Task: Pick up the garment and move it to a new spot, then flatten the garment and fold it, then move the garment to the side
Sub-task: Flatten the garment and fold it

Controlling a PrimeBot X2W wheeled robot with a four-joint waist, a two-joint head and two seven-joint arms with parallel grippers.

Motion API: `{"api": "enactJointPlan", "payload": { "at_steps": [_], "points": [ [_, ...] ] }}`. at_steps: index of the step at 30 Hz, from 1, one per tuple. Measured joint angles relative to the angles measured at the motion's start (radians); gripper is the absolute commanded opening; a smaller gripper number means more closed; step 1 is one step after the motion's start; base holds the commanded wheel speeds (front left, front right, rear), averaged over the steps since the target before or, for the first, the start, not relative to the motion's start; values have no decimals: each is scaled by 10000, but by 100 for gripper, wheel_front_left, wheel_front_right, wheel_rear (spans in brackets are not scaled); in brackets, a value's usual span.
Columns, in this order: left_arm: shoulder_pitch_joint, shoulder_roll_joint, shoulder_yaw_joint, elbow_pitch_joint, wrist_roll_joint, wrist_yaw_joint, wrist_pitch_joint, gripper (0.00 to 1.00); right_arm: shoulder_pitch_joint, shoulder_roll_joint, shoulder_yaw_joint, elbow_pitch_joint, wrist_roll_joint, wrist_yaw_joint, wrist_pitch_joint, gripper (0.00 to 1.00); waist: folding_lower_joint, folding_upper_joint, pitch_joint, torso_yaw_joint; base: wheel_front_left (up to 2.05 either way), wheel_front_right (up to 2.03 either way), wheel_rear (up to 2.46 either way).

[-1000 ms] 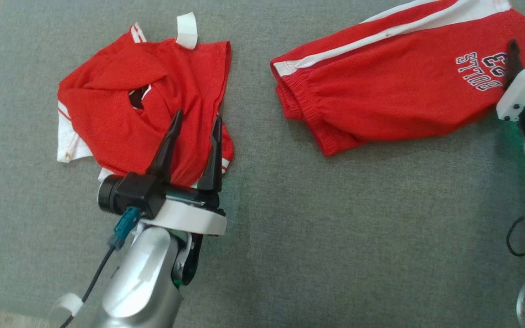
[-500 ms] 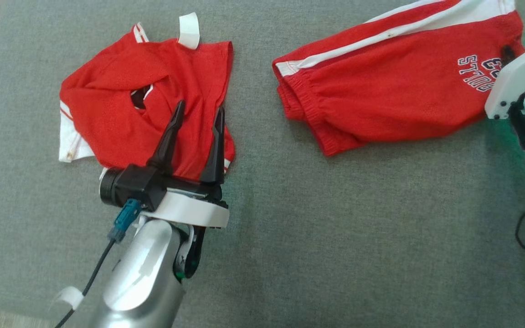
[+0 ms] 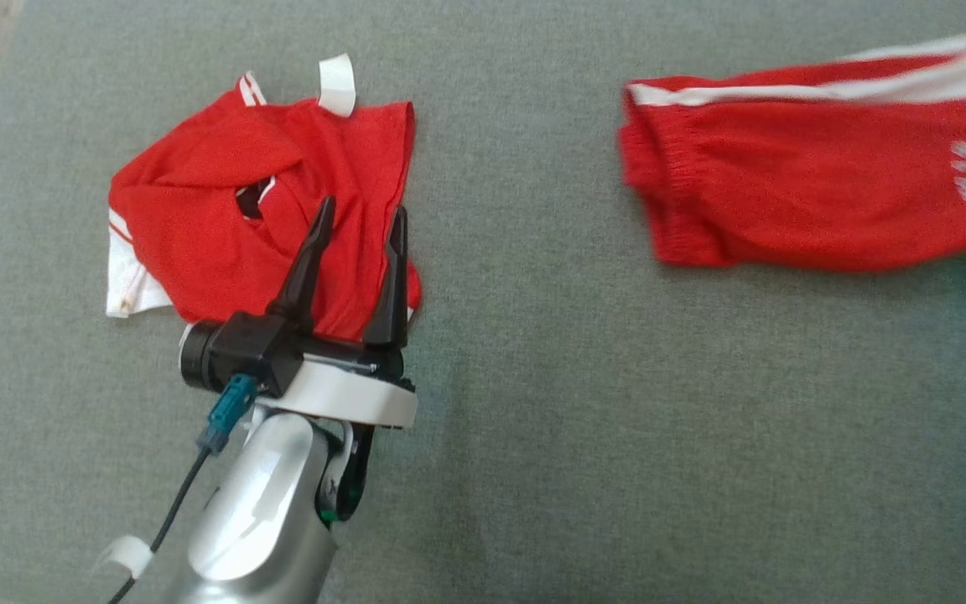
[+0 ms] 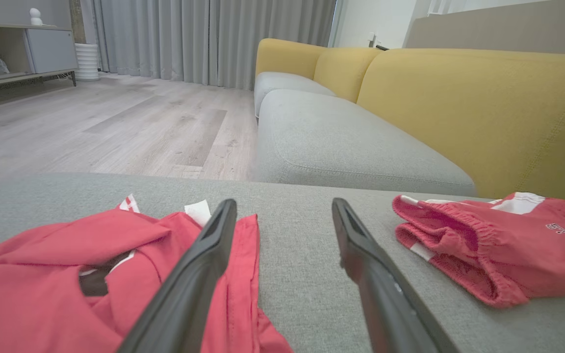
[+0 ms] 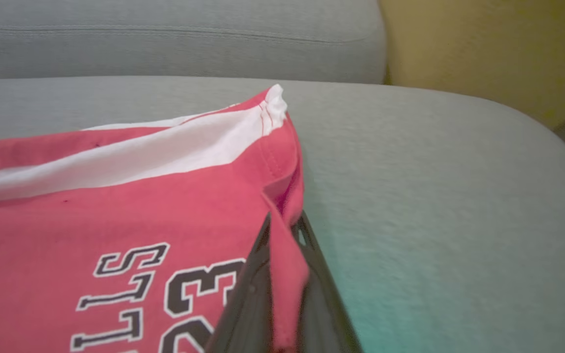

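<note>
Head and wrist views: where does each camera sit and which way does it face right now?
Head view: on the head, looking down at the grey cushion; the open left hand shows, over the shirt, shorts at right.
Left wrist view: on the left wrist, looking along its fingers across the cushion towards a yellow sofa.
Right wrist view: on the right wrist, low over the cushion; the right hand is shut on the shorts' edge.
Shared: head and left wrist views both show shirt and shorts.
</note>
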Motion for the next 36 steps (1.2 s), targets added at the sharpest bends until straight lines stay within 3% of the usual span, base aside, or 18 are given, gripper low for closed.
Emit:
{"api": "enactJointPlan", "payload": {
  "at_steps": [4, 8, 18, 27, 36],
  "points": [
    [189, 2, 36, 104, 17, -4, 0, 100, 506, -441, -562, 288, -184, 0, -184, 0, 0, 0, -297, -50, 0, 0, 0],
    [347, 2, 63, 173, 105, -35, 0, 100, 773, -466, -811, 433, -222, 0, -322, 0, -1, 0, -561, -110, 0, 0, 0],
    [865, 4, 23, 257, 119, -52, 0, 100, 1028, 499, -857, 282, -77, 0, -1476, 0, -2, 0, -1422, -213, 0, 0, 0],
    [1197, 8, 25, 341, 173, -119, 0, 100, 1027, 1889, 884, -656, 1248, 0, -2339, 0, -2, 0, -1970, -6, 0, 0, 0],
    [1273, 12, -140, 614, -15, -17, 0, 100, 1028, 2115, 2936, -1390, 2621, -2, -2456, 0, 0, 0, -1916, 506, 0, 0, 0]
  ]
}}
